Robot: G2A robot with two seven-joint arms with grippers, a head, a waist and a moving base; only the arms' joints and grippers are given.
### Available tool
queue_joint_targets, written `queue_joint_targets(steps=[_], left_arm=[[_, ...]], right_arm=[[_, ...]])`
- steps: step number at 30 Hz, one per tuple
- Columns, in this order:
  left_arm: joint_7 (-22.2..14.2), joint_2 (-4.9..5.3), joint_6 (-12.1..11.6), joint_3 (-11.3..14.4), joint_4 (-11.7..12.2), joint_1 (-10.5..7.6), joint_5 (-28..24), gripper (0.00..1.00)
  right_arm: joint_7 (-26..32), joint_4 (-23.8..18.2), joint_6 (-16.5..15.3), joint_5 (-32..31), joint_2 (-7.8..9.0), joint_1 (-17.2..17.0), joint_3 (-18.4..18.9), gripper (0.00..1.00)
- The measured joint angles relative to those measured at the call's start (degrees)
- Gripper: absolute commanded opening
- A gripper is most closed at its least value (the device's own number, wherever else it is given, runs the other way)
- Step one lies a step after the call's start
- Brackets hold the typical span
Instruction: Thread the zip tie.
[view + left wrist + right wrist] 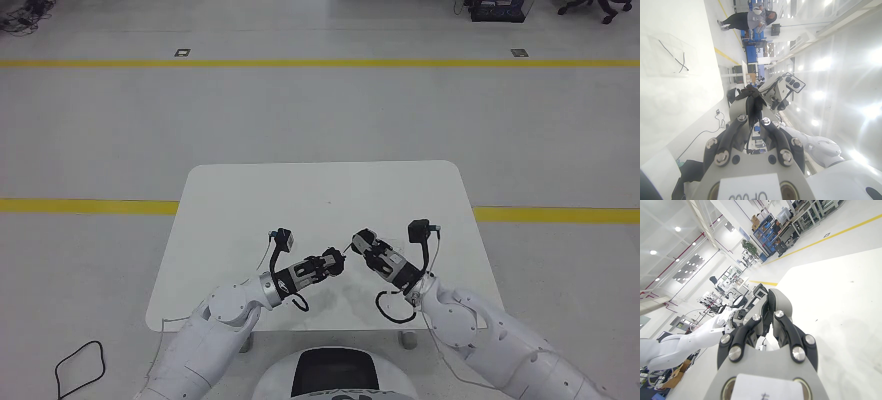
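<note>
My two grippers meet tip to tip above the front middle of the white table. The left gripper is shut on a thin black zip tie, whose strap runs back from between the pads toward the wrist. In the left wrist view the left gripper points at the other arm just beyond its tips. The right gripper is shut, with its black pads pressed together. Whether anything lies between those pads I cannot tell. Two more black zip ties lie crossed on a clear sheet on the table.
The table's rounded corner and its edge lie well beyond the right gripper. Yellow floor lines run behind the table. Black cables loop under both wrists.
</note>
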Motion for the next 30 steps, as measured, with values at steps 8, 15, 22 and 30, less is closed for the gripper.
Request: queue_joint_targets(steps=[8, 15, 22, 30], left_arm=[[0.0, 0.0, 0.0, 0.0, 0.0, 0.0, 0.0, 0.0], [0.0, 0.0, 0.0, 0.0, 0.0, 0.0, 0.0, 0.0], [0.0, 0.0, 0.0, 0.0, 0.0, 0.0, 0.0, 0.0], [0.0, 0.0, 0.0, 0.0, 0.0, 0.0, 0.0, 0.0]], right_arm=[[0.59, -0.45, 0.0, -0.32, -0.06, -0.88, 0.91, 0.0], [1.46, 0.2, 0.0, 0.23, -0.45, -0.9, 1.18, 0.0], [1.96, 0.72, 0.0, 0.31, -0.8, -0.99, 1.54, 0.0], [1.93, 0.66, 0.0, -0.05, -1.01, -1.41, 2.51, 0.0]])
